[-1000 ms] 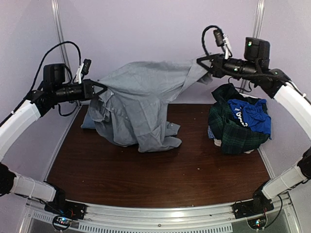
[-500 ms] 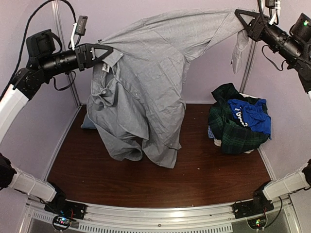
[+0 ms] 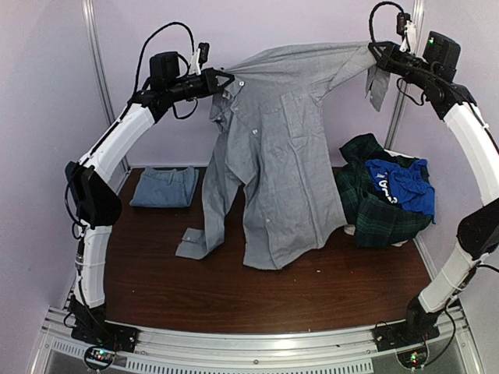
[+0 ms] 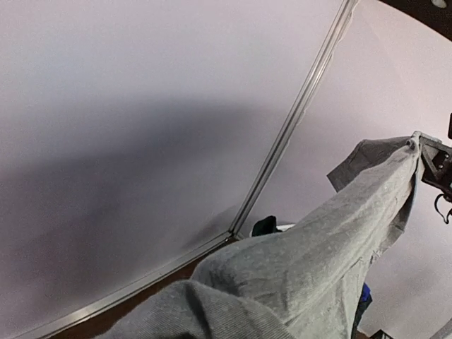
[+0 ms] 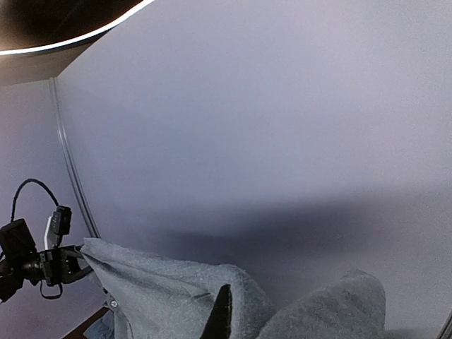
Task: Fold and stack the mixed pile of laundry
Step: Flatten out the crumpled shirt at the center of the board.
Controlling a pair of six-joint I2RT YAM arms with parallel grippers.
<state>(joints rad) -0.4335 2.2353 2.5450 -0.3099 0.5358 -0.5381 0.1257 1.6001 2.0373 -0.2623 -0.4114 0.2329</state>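
Note:
A grey button shirt [image 3: 281,164] hangs stretched between my two grippers, high above the table. My left gripper [image 3: 224,78] is shut on its right shoulder by the collar. My right gripper [image 3: 376,51] is shut on a sleeve, near its cuff. The hem and one sleeve trail onto the table [image 3: 195,288]. The mixed laundry pile [image 3: 383,195], dark plaid with a bright blue piece on top, sits at the right. In the left wrist view the grey shirt [image 4: 318,254] hides my fingers. In the right wrist view the shirt [image 5: 176,296] covers all but one dark fingertip [image 5: 221,319].
A small folded blue-grey stack [image 3: 165,187] lies at the back left of the table. Purple walls with metal corner posts [image 3: 97,70] close in the back and sides. A metal rail [image 3: 257,347] runs along the near edge.
Both grippers lifted the shirt off the table, and swung to the right. The shirt now hangs open and flat, and the folded stack behind it has come into view.

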